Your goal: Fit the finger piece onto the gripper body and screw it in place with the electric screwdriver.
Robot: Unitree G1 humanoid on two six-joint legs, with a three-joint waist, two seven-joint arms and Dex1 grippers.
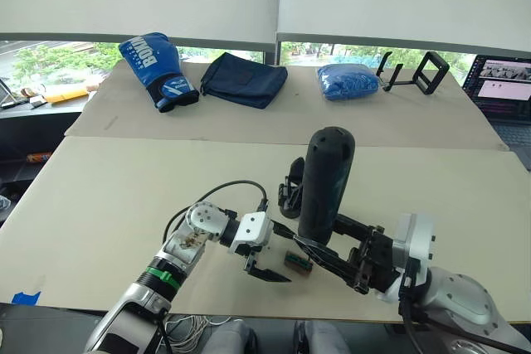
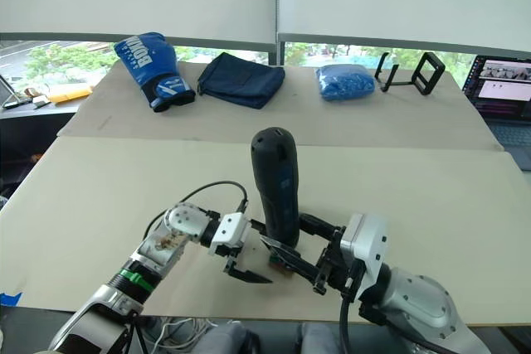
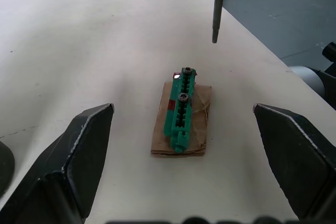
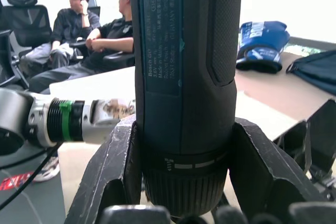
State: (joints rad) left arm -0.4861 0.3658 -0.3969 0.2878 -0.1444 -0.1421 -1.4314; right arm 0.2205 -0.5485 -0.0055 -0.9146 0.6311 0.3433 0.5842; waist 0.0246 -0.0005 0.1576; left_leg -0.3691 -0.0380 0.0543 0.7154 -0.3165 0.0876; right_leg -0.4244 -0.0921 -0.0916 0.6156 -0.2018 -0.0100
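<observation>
Blue boxing glove (image 1: 158,70), navy pouch (image 1: 244,79) and laptop (image 1: 503,89) line the far edge.

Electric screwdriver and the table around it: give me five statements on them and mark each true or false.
1. The right gripper holds the electric screwdriver upright. True.
2. The left gripper is shut on the small green block. False: its fingers stand open on either side of the block, apart from it.
3. The green block lies on a brown scrap. True.
4. The blue boxing glove lies beside the screwdriver. False: it lies at the table's far side.
5. The screwdriver's bit touches the green block. False: its tip is apart from it.
</observation>
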